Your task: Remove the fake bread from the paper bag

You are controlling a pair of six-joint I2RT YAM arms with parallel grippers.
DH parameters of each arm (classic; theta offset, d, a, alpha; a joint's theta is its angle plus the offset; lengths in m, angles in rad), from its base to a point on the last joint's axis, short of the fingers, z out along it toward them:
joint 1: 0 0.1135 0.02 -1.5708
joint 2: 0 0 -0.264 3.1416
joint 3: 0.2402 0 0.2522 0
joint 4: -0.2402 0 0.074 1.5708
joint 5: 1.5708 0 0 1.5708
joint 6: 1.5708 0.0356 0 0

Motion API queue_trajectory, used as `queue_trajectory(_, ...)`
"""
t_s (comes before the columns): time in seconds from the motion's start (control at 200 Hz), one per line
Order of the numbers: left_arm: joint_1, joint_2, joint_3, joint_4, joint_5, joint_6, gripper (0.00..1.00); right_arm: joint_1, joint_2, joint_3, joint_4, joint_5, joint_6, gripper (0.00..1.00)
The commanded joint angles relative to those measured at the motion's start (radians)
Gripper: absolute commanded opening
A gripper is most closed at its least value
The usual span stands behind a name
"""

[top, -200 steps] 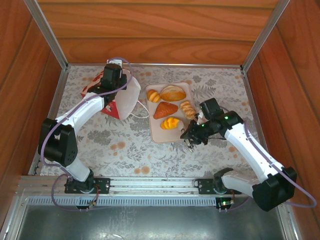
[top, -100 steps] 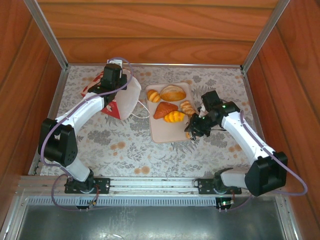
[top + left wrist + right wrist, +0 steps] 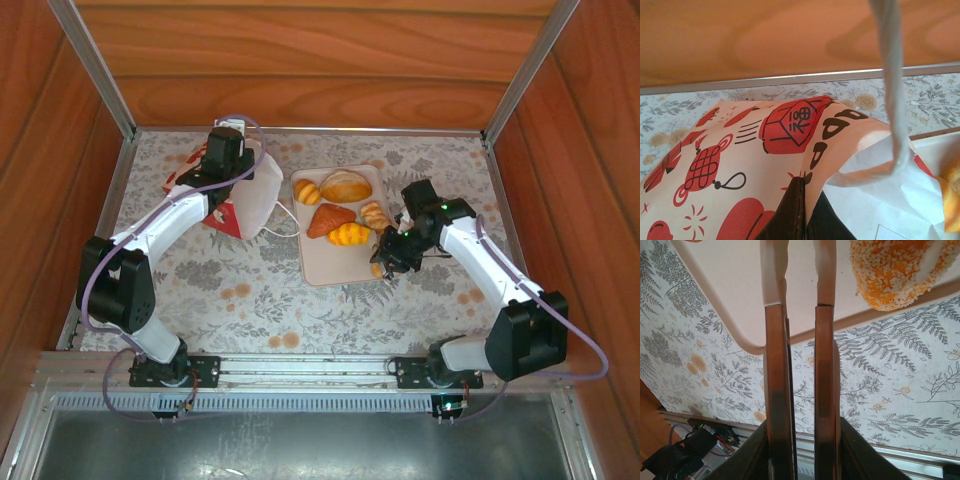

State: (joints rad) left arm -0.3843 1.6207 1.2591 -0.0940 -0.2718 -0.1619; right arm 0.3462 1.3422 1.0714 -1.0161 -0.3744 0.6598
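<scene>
The left gripper point(image 3: 802, 202) is pinching the paper bag point(image 3: 735, 150) by the edge of its wall, jaws clamped on the paper, the bag's mouth facing the beige tray point(image 3: 325, 262) on the floral table point(image 3: 250, 290). The right gripper point(image 3: 800, 275) is hovering over the tray's near corner, fingers slightly apart and gripping nothing, with a crumbed orange roll point(image 3: 895, 270) lying just beside them. The other fake bread point(image 3: 329, 220) is resting on the tray, outside the bag
</scene>
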Motion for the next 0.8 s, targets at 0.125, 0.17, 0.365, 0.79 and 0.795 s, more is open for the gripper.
queue_trajectory(0.125, 0.007, -0.017, 0.000, 0.007, 0.023, -0.018, 0.00, -0.006, -0.049, 0.031, -0.054, 0.004, -0.006, 0.35)
queue_trajectory(0.17, 0.007, -0.018, -0.001, 0.008, 0.023, -0.017, 0.00, -0.006, -0.055, 0.031, -0.062, 0.009, -0.005, 0.35)
queue_trajectory(0.365, 0.007, -0.021, 0.000, 0.007, 0.026, -0.016, 0.00, -0.006, -0.072, 0.033, -0.085, 0.036, 0.001, 0.38)
queue_trajectory(0.79, 0.006, -0.016, 0.000, 0.008, 0.028, -0.013, 0.00, -0.007, -0.049, 0.103, -0.129, 0.090, -0.026, 0.38)
queue_trajectory(0.795, 0.007, -0.015, 0.000, 0.008, 0.028, -0.014, 0.00, -0.007, -0.049, 0.105, -0.129, 0.092, -0.026, 0.38)
